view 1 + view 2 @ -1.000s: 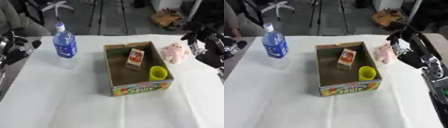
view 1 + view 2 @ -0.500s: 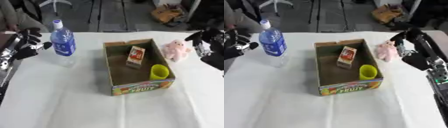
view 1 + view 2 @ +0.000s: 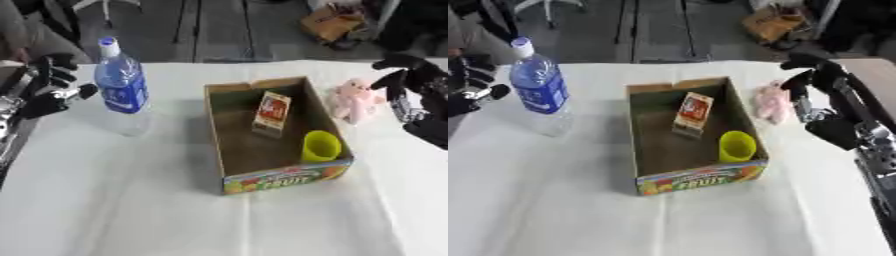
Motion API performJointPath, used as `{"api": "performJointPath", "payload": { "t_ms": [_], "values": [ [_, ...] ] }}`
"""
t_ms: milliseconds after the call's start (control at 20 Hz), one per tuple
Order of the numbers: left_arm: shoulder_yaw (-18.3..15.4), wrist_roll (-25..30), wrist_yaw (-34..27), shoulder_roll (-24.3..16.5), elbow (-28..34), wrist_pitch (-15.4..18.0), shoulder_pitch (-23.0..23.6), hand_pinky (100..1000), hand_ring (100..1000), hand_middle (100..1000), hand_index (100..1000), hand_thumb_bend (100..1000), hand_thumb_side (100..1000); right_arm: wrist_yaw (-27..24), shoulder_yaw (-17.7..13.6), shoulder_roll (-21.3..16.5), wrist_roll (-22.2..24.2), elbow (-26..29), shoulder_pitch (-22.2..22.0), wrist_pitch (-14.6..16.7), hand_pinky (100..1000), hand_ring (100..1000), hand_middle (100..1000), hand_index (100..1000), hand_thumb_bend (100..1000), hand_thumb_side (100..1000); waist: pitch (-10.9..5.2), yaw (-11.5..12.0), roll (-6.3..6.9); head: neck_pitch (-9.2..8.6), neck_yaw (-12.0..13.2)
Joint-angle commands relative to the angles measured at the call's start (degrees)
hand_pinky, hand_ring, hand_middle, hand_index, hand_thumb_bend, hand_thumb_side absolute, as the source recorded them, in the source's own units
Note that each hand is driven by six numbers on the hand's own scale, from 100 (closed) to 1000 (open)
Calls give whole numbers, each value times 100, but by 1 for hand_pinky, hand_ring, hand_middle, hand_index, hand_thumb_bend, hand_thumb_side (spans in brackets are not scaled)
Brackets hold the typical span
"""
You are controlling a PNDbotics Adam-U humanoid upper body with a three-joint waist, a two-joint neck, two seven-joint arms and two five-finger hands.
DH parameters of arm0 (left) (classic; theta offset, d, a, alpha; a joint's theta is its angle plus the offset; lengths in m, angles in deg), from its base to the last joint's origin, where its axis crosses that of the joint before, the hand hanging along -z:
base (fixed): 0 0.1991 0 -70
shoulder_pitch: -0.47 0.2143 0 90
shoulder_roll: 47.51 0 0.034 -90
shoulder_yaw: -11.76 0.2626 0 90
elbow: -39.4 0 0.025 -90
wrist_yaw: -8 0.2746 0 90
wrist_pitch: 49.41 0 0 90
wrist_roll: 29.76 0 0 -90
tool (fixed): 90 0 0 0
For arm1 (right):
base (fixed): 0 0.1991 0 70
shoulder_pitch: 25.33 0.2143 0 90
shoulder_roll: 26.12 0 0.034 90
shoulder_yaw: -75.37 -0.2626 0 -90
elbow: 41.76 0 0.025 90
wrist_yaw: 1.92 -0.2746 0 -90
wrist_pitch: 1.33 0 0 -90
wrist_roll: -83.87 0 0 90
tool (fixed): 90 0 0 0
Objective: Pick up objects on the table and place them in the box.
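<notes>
A cardboard fruit box [image 3: 229,170] stands mid-table with a small red-and-white carton [image 3: 272,114] and a yellow cup [image 3: 320,146] inside. A clear water bottle [image 3: 120,87] with a blue label and white cap stands upright to the box's left. My left hand [image 3: 48,90] hovers open just left of the bottle, fingers spread, not touching it. A pink plush toy [image 3: 355,101] lies right of the box. My right hand [image 3: 820,85] is open close beside the plush, fingers pointing sideways toward it.
A white cloth [image 3: 131,210] covers the table. Beyond the far edge are a grey floor, stand legs and a brown bag [image 3: 331,22]. A person's sleeve [image 3: 17,30] shows at the upper left.
My left hand has come in from the left edge toward the bottle. My right hand has shifted down and closer beside the plush toy. The camera has tilted a little.
</notes>
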Motion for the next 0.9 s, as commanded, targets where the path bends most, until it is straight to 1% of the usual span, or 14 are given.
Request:
{"api": "performJointPath", "payload": {
  "t_ms": [50,200,350,550,900],
  "values": [
    [-35,-237,-65,-170,75,76,-161,714,713,722,885,905,525,69,-46,-188,-5,146,93,36,720,647,779,926,100,535,-78,-12,1,-73,9],
    [-12,-462,12,-92,66,81,-217,716,716,727,887,907,528,71,-46,-184,-4,147,100,41,720,647,779,926,100,535,-65,-27,0,-80,-1],
    [43,-514,69,-3,87,103,-275,721,726,737,891,914,544,68,-43,-183,0,145,105,41,720,647,779,927,100,534,-72,-38,8,-84,-7],
    [97,-416,110,78,104,108,-327,726,735,747,895,908,561,56,-36,-181,10,143,115,39,720,647,779,927,100,533,-82,-46,18,-97,-9],
    [192,-60,364,118,48,64,-409,737,748,759,904,920,576,44,-31,-184,28,137,117,39,720,647,779,927,100,533,-96,-83,39,-116,-16]
  ]
}}
